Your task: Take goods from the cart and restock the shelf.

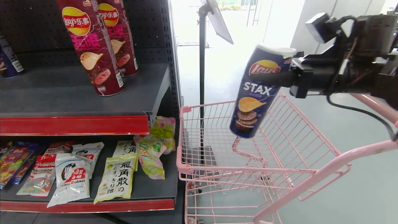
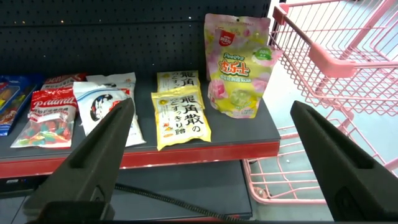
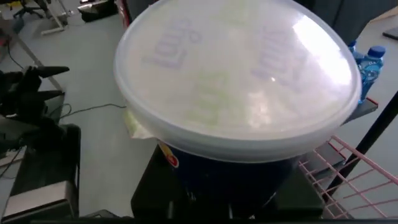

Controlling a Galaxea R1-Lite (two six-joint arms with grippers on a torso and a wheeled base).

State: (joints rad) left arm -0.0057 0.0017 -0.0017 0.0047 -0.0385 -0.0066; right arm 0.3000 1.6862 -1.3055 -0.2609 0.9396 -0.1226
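Note:
A dark blue chip can [image 1: 256,93] with a white lid [image 3: 239,74] hangs tilted above the pink cart [image 1: 248,161], and my right gripper [image 1: 279,79] is shut on its upper part. The cart's basket [image 1: 214,130] looks bare of goods. My left gripper [image 2: 208,155] stands open in front of the lower shelf [image 2: 186,152], facing the snack bags, with nothing between its fingers [image 2: 93,162]. On the upper shelf [image 1: 74,93] stand two dark red chip cans [image 1: 94,46], with a dark blue can [image 1: 7,62] at the far left.
Several snack bags lie on the lower shelf [image 1: 149,186]: white bags [image 1: 71,179], yellow bags [image 1: 116,179] and green-pink bags [image 1: 150,152]. A black stand pole [image 1: 202,77] rises behind the cart. The cart's handle [image 1: 326,169] crosses the front right.

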